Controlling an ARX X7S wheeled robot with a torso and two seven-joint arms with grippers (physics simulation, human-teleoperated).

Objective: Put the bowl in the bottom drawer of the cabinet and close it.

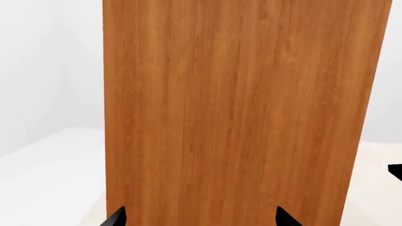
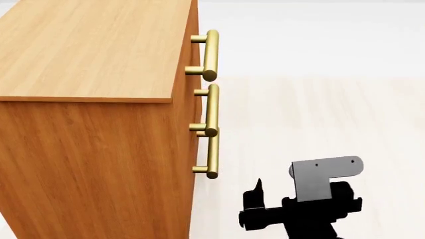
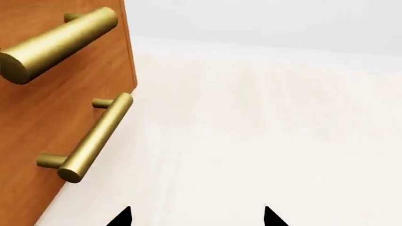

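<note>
Left wrist view: the left gripper (image 1: 199, 217), jaws apart, faces the cabinet (image 1: 232, 108) side.

Head view: the bottom drawer's handle (image 2: 212, 155) stands upright, nearest the right gripper (image 2: 260, 199).

Right wrist view: jaws apart, handle ahead, off to one side.

No bowl visible.

Cabinet (image 2: 93, 149) — orange-brown wood grain; handles (image 2: 211, 55) brass; fingers (image 3: 122, 217) black — floor (image 2: 319, 114) cream.

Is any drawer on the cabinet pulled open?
No, all three brass handles line up flush along the cabinet front in the head view.
</note>
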